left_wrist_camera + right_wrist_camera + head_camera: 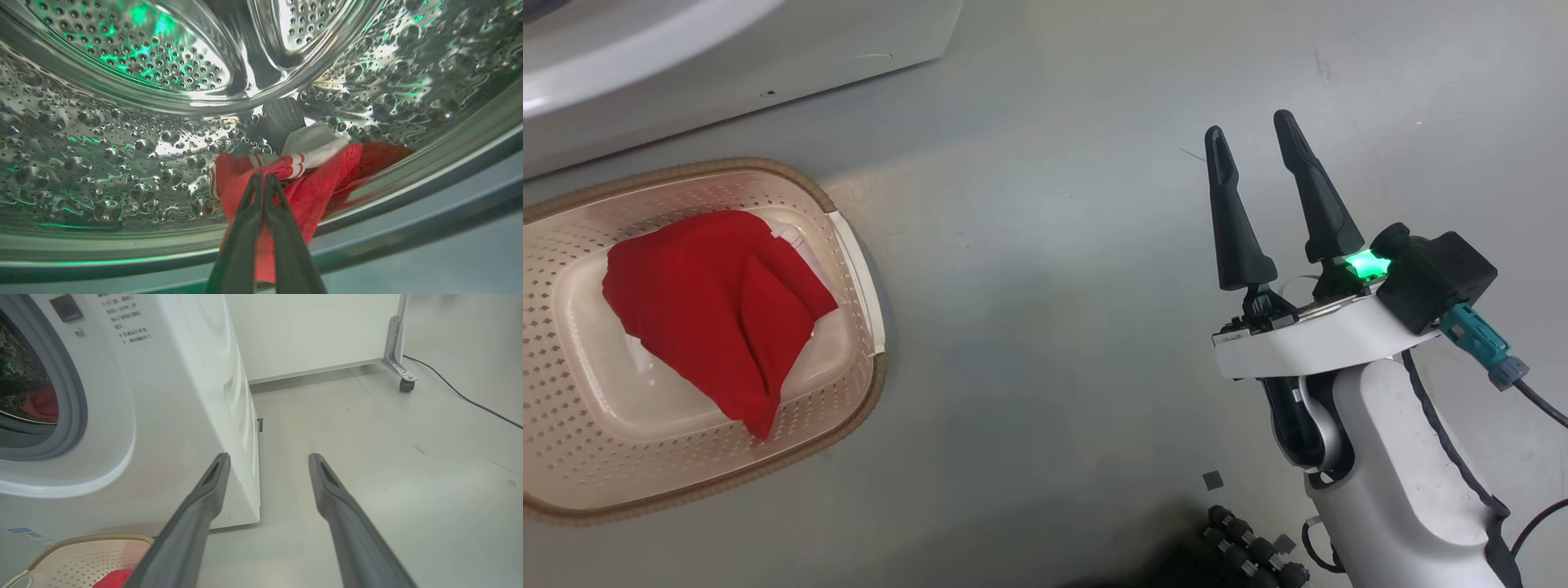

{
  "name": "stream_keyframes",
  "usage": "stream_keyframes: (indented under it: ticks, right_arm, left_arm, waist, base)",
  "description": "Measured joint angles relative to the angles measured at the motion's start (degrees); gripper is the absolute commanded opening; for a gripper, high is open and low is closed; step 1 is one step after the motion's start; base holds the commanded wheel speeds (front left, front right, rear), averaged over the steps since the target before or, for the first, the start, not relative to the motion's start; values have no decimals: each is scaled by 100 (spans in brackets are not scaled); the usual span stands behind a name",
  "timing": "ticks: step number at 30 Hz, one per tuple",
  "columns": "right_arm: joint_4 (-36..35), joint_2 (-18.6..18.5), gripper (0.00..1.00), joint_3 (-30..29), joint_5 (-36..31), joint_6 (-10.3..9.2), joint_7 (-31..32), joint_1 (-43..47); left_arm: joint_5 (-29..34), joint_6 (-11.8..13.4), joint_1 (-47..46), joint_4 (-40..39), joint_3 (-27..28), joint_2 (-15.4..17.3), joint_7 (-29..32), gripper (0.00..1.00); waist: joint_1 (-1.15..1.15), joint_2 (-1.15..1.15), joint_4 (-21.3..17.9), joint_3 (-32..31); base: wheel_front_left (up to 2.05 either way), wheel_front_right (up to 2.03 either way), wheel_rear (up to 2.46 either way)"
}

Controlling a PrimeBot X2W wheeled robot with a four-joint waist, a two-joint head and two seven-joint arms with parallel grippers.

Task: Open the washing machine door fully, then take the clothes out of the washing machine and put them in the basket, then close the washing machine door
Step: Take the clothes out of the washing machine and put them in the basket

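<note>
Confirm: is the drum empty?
Not empty. A red garment lies in the drum, pinched by the shut left gripper.

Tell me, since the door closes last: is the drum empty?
No, a red garment lies in the drum, pinched by the shut left gripper.

The washing machine point(171, 396) is a white front-loader standing on the floor, its round opening uncovered and ringed by a grey rubber seal point(78, 400). Inside, the steel drum point(122, 143) is dimpled and perforated. A red garment point(719, 302) lies crumpled in the basket point(556, 425), a cream oval one with perforated sides and a brown rim, set on the floor just beside the machine's front. A second red garment point(314, 192), with a white patch and a red-and-white striped edge, lies at the drum's front and spills over its lip, pinched between the closed jaws of the left gripper point(263, 176).
</note>
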Motion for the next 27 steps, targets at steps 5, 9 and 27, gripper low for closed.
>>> stream_keyframes:
  ticks: [5, 9, 27]
  right_arm:
    - [21, -1, 100, -53, -118, -1, 0, -1]
    - [66, -2, 100, -73, -171, 0, 0, -1]
    - [265, -11, 100, -311, -579, 5, 0, 215]
  left_arm:
    - [-20, 40, 14, -107, 47, -169, -415, 0]
    - [-65, 96, 88, -204, 98, -310, -810, 0]
    - [-465, 327, 1351, -635, 461, -1150, -2632, 0]
  waist:
    - [0, 0, 94, -90]
    - [0, 0, 167, -192]
    - [0, 0, 591, -878]
  base:
    - [0, 0, 0]
    - [0, 0, 0]
    - [0, 0, 0]
